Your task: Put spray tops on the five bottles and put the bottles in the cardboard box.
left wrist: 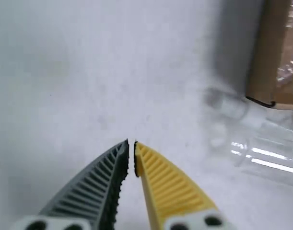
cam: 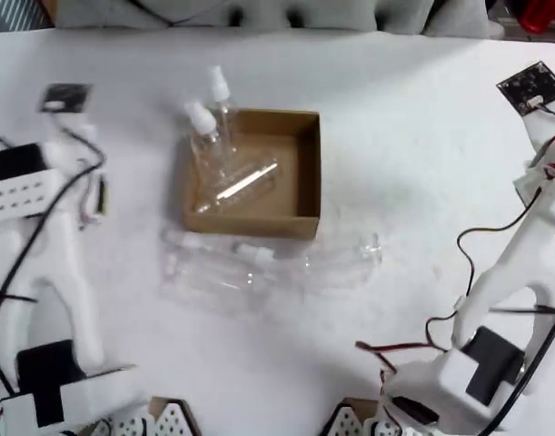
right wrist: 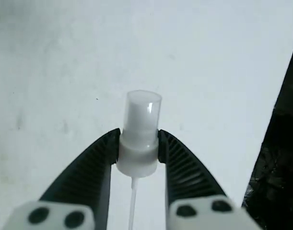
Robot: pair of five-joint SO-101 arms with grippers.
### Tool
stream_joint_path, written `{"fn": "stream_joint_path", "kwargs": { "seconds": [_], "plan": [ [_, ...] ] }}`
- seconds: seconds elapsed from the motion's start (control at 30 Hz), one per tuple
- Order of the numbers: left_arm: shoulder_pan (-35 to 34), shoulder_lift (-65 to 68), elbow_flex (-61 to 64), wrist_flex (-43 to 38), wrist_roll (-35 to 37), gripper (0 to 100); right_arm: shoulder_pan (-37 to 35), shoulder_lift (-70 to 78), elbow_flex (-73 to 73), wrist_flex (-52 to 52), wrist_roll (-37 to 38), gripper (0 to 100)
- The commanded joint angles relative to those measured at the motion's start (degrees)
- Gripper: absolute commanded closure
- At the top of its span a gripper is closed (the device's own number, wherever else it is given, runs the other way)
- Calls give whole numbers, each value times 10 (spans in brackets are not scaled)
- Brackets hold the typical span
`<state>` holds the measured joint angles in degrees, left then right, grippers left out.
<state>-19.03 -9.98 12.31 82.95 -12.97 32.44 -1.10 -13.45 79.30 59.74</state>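
- Clear bottles (cam: 218,265) lie on the counter (cam: 413,136) just in front of the cardboard box (cam: 250,221). Their long axes run side to side between the two arms.
- The right jaws are clamped on a spray top (right wrist: 139,136), its thin tube trailing back toward the wrist, well apart from those bottles.
- The left jaws are closed and empty, with one lying bottle near them; that arm looks better placed to steady it.

The left claw (left wrist: 131,147) hangs over the white worktop (left wrist: 79,72), its grey and yellow jaws pressed together at the tips with nothing between them. Beyond it a clear bottle (left wrist: 268,155) lies on its side just beside a corner of the cardboard box (left wrist: 270,52).
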Motion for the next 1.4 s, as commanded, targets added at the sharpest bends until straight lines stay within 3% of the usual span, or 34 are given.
{"fn": "stream_joint_path", "kwargs": {
  "seconds": [0.0,0.13,0.3,0.47,0.7,1.0,1.2,1.37],
  "plan": [
    [54,-55,-33,3,-2,980,0,8,-4,-12,-42,984],
    [69,-96,14,-31,-2,980,-23,32,-3,52,-84,984],
    [65,-217,191,-144,-2,980,-51,52,-3,136,-92,984],
    [69,-330,351,-203,0,980,-50,62,-1,167,-125,984],
    [34,-412,516,-296,85,980,-66,33,95,170,-133,984],
    [2,-444,602,-328,104,980,-118,-79,298,64,-177,983],
    [-19,-444,661,-415,104,980,-179,-165,426,-13,-177,978],
    [-19,-444,665,-419,104,980,-217,-203,503,-59,-172,823]
  ]
}}
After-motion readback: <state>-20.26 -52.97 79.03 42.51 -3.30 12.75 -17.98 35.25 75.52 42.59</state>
